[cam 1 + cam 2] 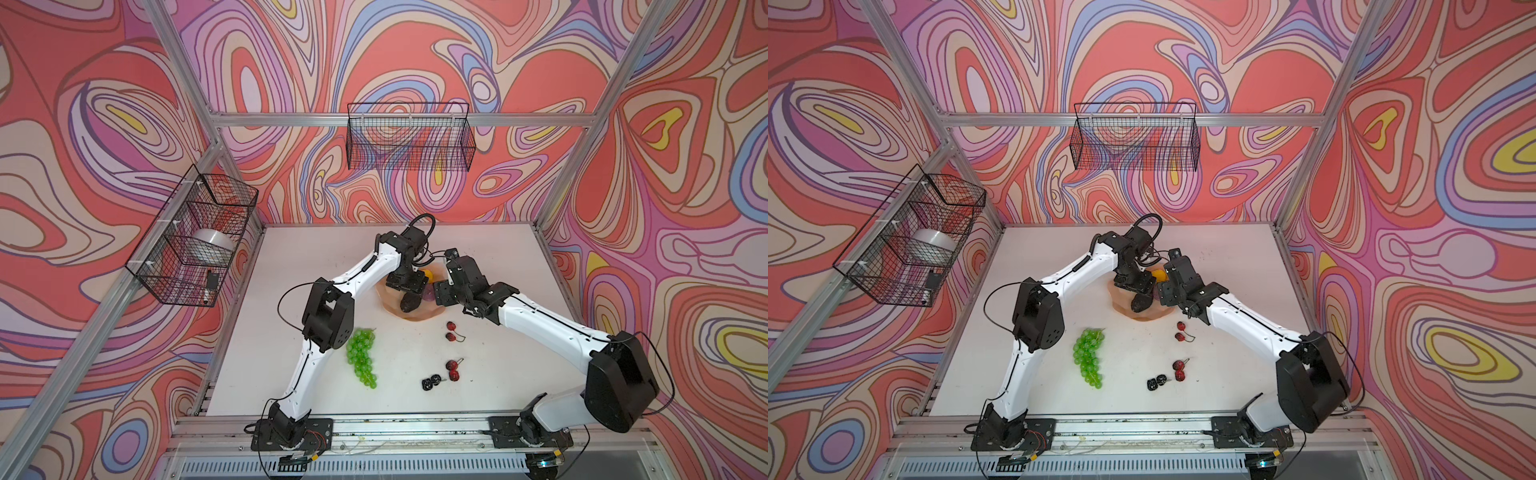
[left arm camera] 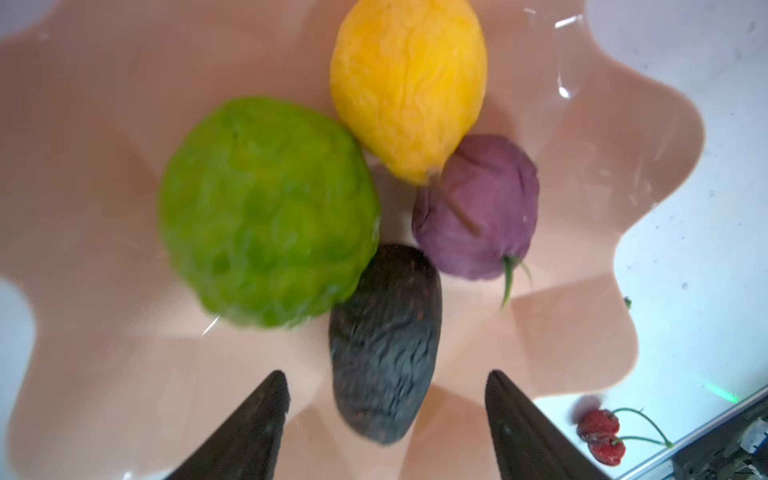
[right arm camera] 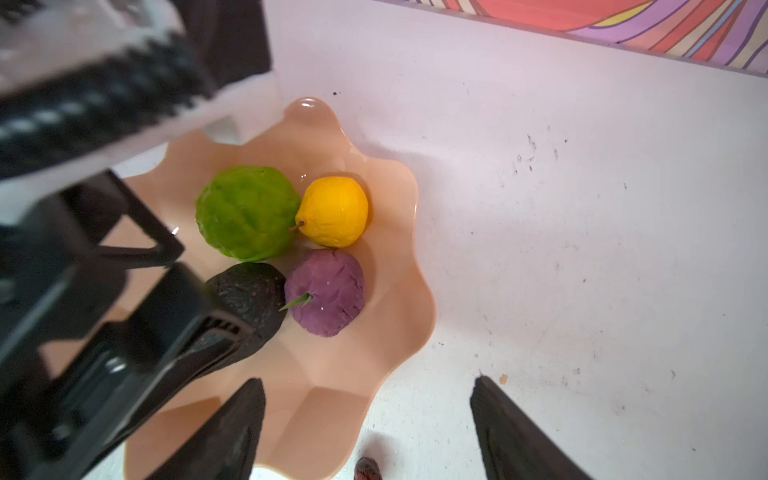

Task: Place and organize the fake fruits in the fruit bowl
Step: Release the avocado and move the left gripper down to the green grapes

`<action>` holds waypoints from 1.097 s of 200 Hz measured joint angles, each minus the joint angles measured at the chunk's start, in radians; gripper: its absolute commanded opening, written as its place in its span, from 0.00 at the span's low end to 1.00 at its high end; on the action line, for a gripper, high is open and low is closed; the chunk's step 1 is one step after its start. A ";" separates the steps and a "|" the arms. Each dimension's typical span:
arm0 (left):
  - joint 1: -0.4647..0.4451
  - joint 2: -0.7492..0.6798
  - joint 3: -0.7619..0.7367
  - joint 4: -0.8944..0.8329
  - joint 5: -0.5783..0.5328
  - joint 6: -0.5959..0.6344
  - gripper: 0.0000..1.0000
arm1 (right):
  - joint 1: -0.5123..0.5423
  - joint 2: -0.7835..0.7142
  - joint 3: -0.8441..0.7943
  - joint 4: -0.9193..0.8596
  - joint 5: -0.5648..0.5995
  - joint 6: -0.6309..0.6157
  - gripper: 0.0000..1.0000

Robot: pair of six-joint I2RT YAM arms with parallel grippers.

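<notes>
Risk: your left gripper (image 2: 386,374) hangs wide and empty over the avocado (image 2: 384,345) in the fruit bowl (image 2: 582,332), with the right gripper (image 3: 369,381) equally wide at its rim, so a careless sweep could tip fruit out while the grape bunch (image 1: 361,357) lies on the table (image 1: 498,374).

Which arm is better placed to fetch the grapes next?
Left, probably: the grapes lie on its side of the table, and the left gripper hangs open above the bowl.
</notes>
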 measured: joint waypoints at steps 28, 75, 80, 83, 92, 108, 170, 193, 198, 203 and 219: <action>0.016 -0.208 -0.174 0.028 -0.004 -0.029 0.72 | 0.000 0.000 0.021 -0.003 0.000 -0.011 0.81; 0.075 -0.515 -0.452 0.103 -0.005 -0.105 0.62 | 0.000 0.038 0.061 -0.011 -0.011 -0.023 0.78; 0.083 -0.539 -0.486 0.111 -0.005 -0.113 0.62 | 0.000 0.043 0.064 -0.011 -0.014 -0.023 0.78; 0.088 -0.552 -0.509 0.116 -0.005 -0.117 0.62 | 0.000 0.045 0.065 -0.011 -0.014 -0.023 0.78; 0.105 -0.587 -0.575 0.129 -0.004 -0.135 0.60 | 0.000 0.051 0.066 -0.011 -0.019 -0.023 0.78; 0.142 -0.634 -0.691 0.151 0.011 -0.163 0.59 | 0.000 0.056 0.066 -0.011 -0.028 -0.023 0.77; 0.187 -0.667 -0.872 0.233 0.105 -0.192 0.59 | 0.000 0.085 0.067 -0.011 -0.064 -0.013 0.76; 0.164 -0.643 -0.855 0.232 0.105 -0.168 0.58 | 0.000 0.089 0.067 -0.012 -0.064 -0.006 0.76; 0.154 -0.631 -0.844 0.227 0.102 -0.161 0.58 | 0.000 0.089 0.067 -0.012 -0.064 -0.004 0.76; 0.141 -0.616 -0.830 0.220 0.093 -0.154 0.58 | 0.000 0.089 0.067 -0.012 -0.064 -0.003 0.75; 0.092 -0.562 -0.780 0.199 0.064 -0.132 0.56 | 0.000 0.089 0.067 -0.011 -0.063 0.003 0.74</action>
